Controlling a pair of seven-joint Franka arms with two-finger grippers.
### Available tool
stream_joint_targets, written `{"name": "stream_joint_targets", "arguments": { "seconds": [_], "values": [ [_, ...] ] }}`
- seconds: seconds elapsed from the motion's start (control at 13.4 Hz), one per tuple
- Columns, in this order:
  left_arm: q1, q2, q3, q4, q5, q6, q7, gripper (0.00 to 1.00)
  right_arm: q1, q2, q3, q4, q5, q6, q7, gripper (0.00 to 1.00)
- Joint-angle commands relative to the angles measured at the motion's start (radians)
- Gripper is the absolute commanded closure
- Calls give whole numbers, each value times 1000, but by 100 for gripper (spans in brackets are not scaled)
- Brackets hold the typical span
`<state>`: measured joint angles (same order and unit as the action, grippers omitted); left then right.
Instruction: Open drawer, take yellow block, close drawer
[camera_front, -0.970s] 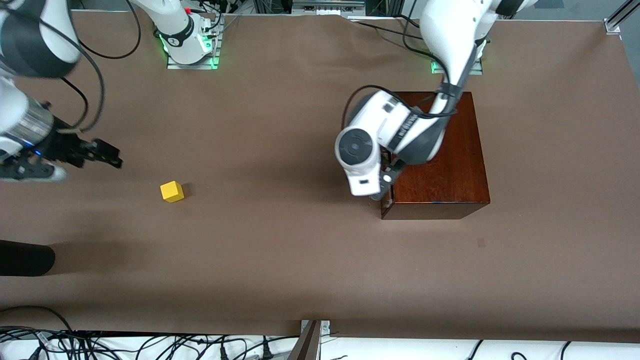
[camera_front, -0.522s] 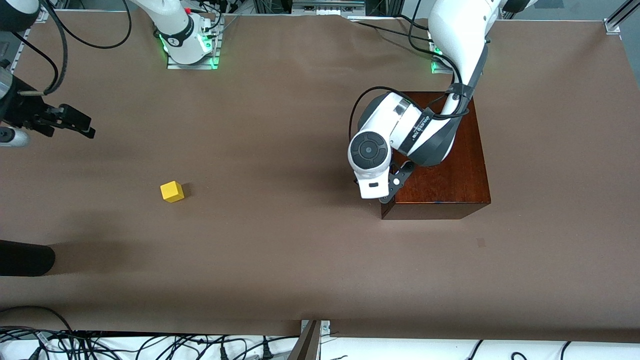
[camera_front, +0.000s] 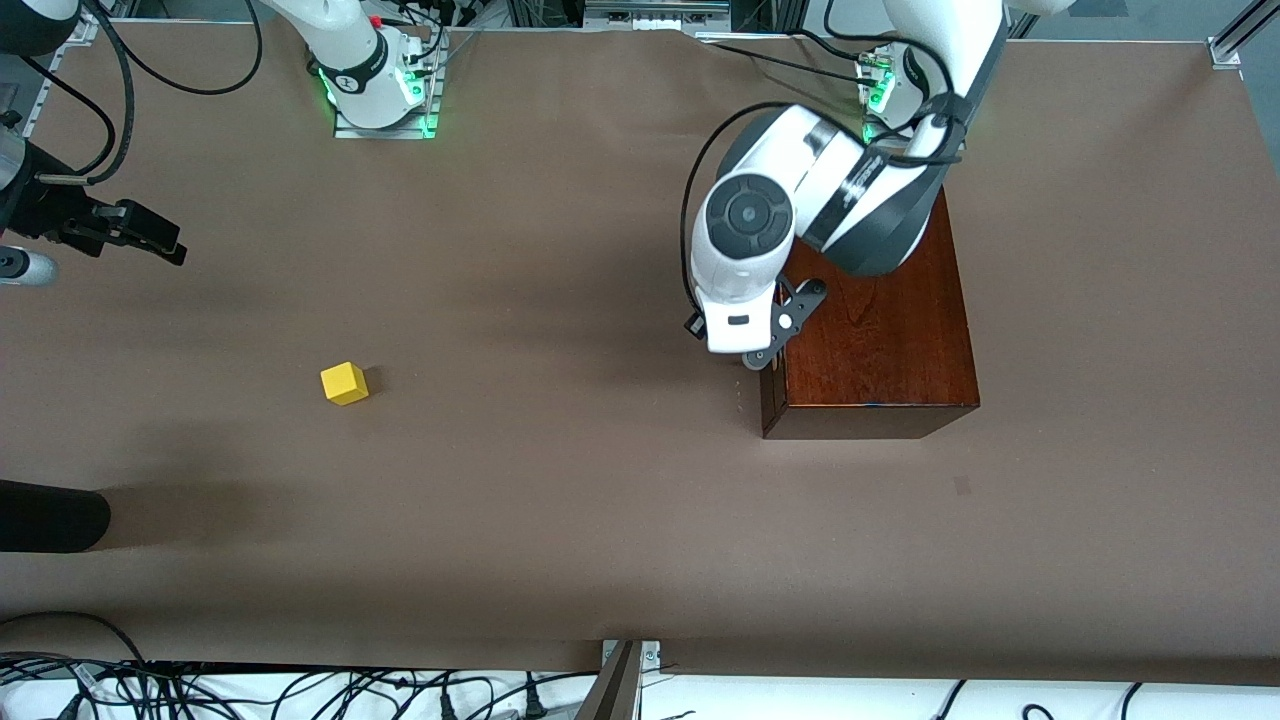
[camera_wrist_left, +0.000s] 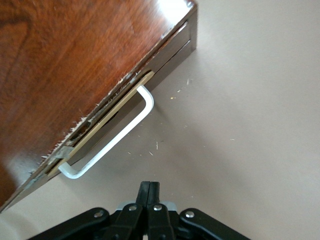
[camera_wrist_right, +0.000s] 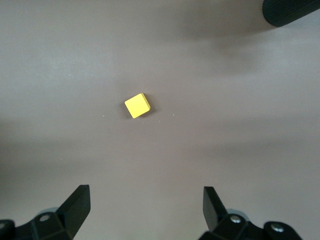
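Note:
The yellow block (camera_front: 344, 383) lies alone on the bare table toward the right arm's end, and it also shows in the right wrist view (camera_wrist_right: 137, 106). The dark mahogany box (camera_front: 880, 330) stands toward the left arm's end. Its drawer (camera_wrist_left: 115, 105) is pushed in, with only a thin pale wood edge showing above the white handle (camera_wrist_left: 107, 145). My left gripper (camera_wrist_left: 149, 186) is shut and empty, in the air just in front of the handle and apart from it (camera_front: 752, 362). My right gripper (camera_wrist_right: 145, 200) is open and empty, high above the table near its end (camera_front: 150, 240).
A black cylinder (camera_front: 50, 515) pokes in at the table's edge on the right arm's end, nearer the front camera than the block; it shows in the right wrist view too (camera_wrist_right: 290, 10). Cables lie along the near edge (camera_front: 300, 690).
My left arm has risen and drawn back from the drawer's front toward its base. My right gripper has moved away from the yellow block toward the table's end.

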<state>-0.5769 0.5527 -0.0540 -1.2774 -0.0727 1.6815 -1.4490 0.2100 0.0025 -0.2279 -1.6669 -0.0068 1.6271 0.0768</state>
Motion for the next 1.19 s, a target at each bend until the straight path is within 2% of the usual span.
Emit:
{"name": "stream_joint_targets", "arguments": {
  "seconds": [0.0, 0.07, 0.15, 0.22, 0.3, 0.52, 0.75, 0.97, 1.12],
  "values": [
    [63, -80, -9, -26, -18, -9, 181, 88, -14, -1, 13, 6, -16, -20, 18, 0],
    [95, -101, -9, -28, -19, -11, 276, 76, -15, 1, 13, 6, -16, -20, 21, 0],
    [118, -128, -9, -37, -22, -11, 400, 58, -15, 1, 12, 6, -15, -21, 24, 0],
    [141, -143, -10, -43, -39, -11, 511, 14, -15, 1, 12, 6, -13, -21, 26, 0],
    [152, -149, -9, -45, -42, -11, 568, 0, -15, 1, 12, 6, -13, -23, 27, 0],
    [212, -195, -9, -57, -32, -20, 692, 0, -15, 1, 12, 6, -10, -23, 26, 0],
    [290, -339, 3, -199, -30, -16, 890, 0, -15, -1, 13, 7, -5, -21, 24, 0],
    [308, -482, 94, -330, -26, -20, 1085, 0, -14, 1, 13, 7, -5, -26, 23, 0],
    [327, -537, 121, -379, 77, -20, 1174, 0, -12, 1, 13, 7, -9, -24, 21, 0]
  ]
}}
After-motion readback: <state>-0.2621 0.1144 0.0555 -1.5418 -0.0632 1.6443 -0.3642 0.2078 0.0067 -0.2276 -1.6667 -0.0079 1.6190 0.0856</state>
